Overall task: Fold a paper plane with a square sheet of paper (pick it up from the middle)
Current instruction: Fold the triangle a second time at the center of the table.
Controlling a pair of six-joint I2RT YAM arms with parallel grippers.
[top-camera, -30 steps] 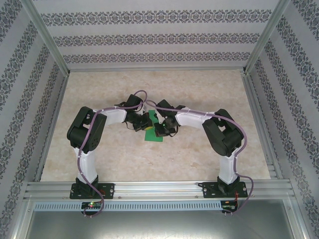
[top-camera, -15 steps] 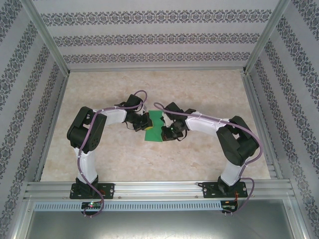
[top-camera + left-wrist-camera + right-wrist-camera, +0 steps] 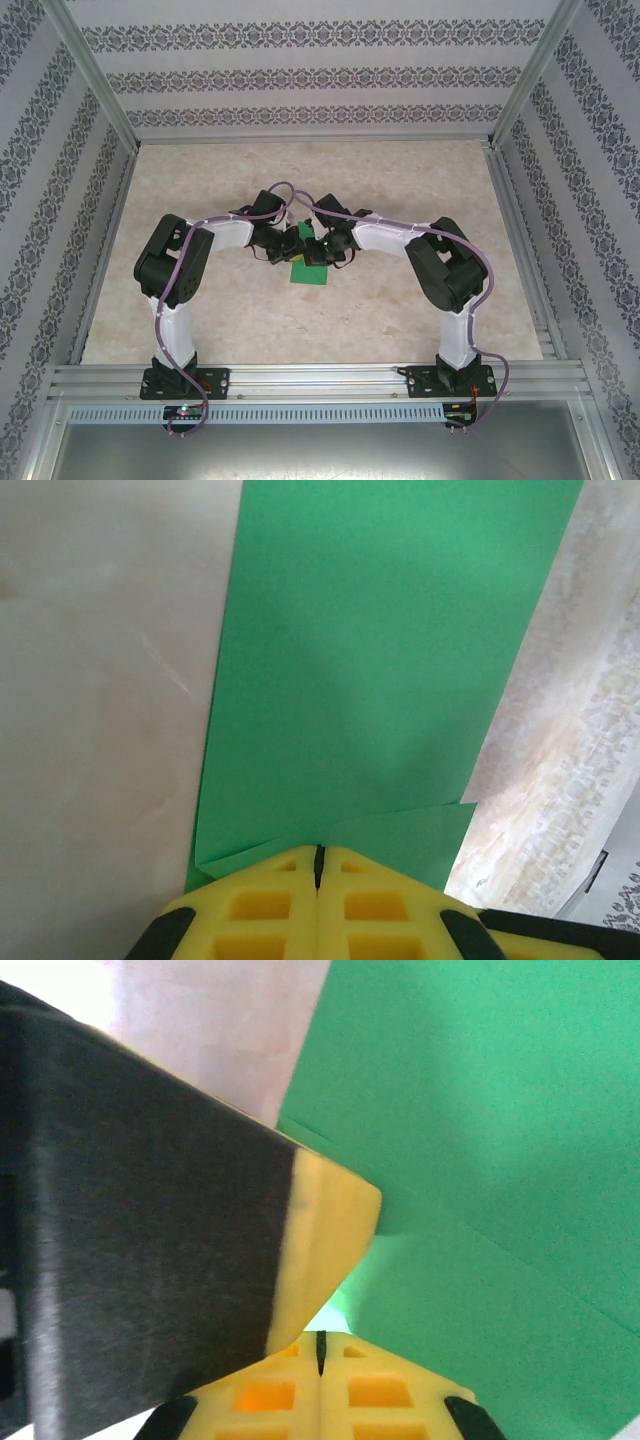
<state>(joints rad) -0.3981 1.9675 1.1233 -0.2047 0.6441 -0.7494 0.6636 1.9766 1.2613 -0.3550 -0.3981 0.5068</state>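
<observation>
Pressing yellow fingertips fully together, left gripper (image 3: pixel 318 852) touching the near folded edge of the square sheet of paper (image 3: pixel 380 670). Crowding in just beside it, right gripper (image 3: pixel 320 1340) likewise clamped shut, hanging over the same green sheet. Lying folded into a narrower strip on the marble-patterned table (image 3: pixel 400 320), midway between both arms.

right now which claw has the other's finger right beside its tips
The right claw: the left claw's black-and-yellow finger sits beside its shut tips, over the green paper.
</observation>
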